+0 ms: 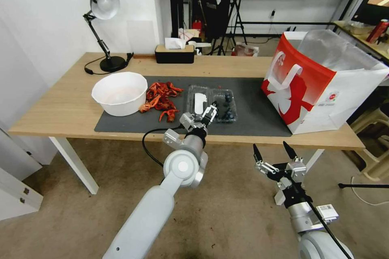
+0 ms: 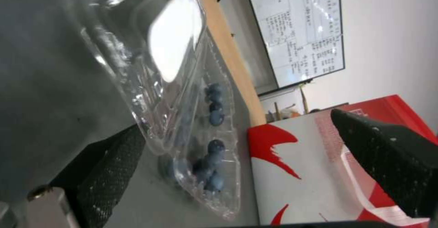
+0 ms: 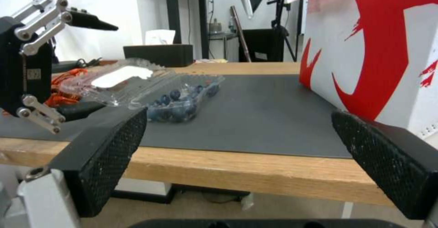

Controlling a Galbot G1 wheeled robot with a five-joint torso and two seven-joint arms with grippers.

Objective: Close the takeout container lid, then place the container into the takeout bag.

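Observation:
The container, a small clear clamshell with dark blueberries, lies open on the dark mat. Its lid, with a white label, sits to its left and is tilted partly up off the mat. My left gripper is open at the lid's near edge. One finger is low beside the lid's rim and the other is far off it. The red-and-white takeout bag stands open at the table's right end. My right gripper hangs open just in front of the table's front edge, facing the container.
A white bowl and red crayfish shells lie left of the lid. A black tissue box and a desk lamp stand at the back. Bare mat runs between the container and the bag.

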